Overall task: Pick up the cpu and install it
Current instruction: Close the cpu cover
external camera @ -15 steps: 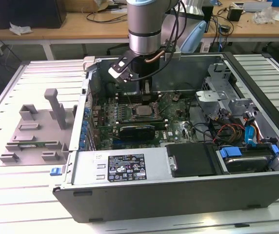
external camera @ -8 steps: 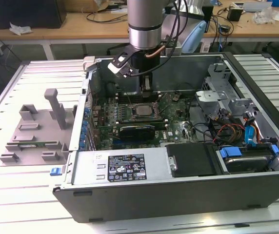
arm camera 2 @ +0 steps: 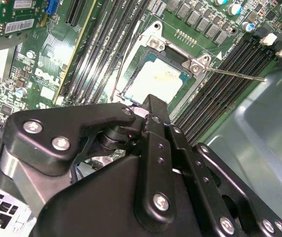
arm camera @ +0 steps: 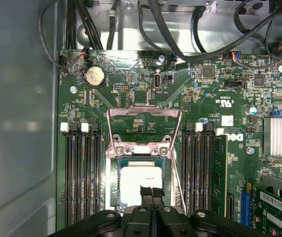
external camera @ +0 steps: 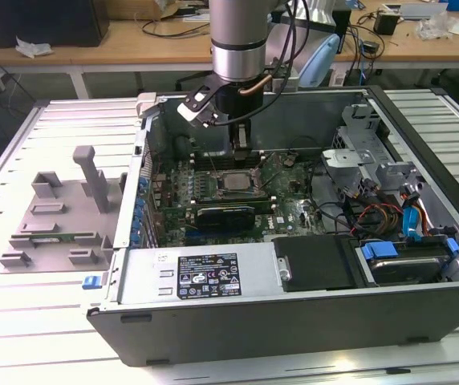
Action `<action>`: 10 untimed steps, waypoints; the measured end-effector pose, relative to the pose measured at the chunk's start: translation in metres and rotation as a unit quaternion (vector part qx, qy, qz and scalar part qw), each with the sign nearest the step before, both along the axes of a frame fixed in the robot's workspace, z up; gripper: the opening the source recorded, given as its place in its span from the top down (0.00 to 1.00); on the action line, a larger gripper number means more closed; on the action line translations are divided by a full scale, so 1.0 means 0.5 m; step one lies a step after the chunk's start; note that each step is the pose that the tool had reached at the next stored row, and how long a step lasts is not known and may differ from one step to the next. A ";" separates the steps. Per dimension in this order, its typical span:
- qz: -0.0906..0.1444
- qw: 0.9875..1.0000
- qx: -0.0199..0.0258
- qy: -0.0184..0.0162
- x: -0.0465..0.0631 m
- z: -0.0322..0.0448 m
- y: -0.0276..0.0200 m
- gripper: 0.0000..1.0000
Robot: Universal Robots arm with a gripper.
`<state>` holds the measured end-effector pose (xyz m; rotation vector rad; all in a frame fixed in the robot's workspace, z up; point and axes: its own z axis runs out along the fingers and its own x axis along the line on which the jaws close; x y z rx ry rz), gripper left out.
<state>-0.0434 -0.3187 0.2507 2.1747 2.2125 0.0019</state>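
while the small square silvery cpu (arm camera: 136, 180) lies in its metal-framed socket (arm camera: 143, 148), the black gripper (arm camera: 151, 190) hangs over it, clenched empty.

You see a black label (external camera: 207, 275) on the power supply (external camera: 145, 277), unreadably small; a white logo (arm camera: 233, 138) on the motherboard (arm camera: 131, 79) near the cpu (arm camera: 136, 175).

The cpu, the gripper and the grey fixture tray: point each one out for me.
cpu (arm camera: 138, 177), first wrist view, middle of its silvery top.
gripper (arm camera: 151, 190), first wrist view, between its fingertips.
grey fixture tray (external camera: 77, 220), exterior view, its flat base.
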 end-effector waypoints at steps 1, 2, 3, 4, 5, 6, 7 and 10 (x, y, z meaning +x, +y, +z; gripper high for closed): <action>0.000 1.000 0.000 0.000 0.000 0.000 0.0000 0.89; 0.000 1.000 0.000 0.000 0.000 0.000 0.0000 0.89; 0.000 1.000 0.000 0.000 0.000 0.000 0.0000 0.89; 0.000 1.000 0.000 0.000 0.000 0.000 0.0000 0.89; 0.000 1.000 0.000 0.000 0.000 0.000 0.0000 0.89; 0.000 1.000 0.000 0.000 0.000 0.000 0.0000 0.89; 0.000 1.000 0.000 0.000 0.000 0.000 0.0000 0.89; 0.000 1.000 0.000 0.000 0.000 0.000 0.0000 0.89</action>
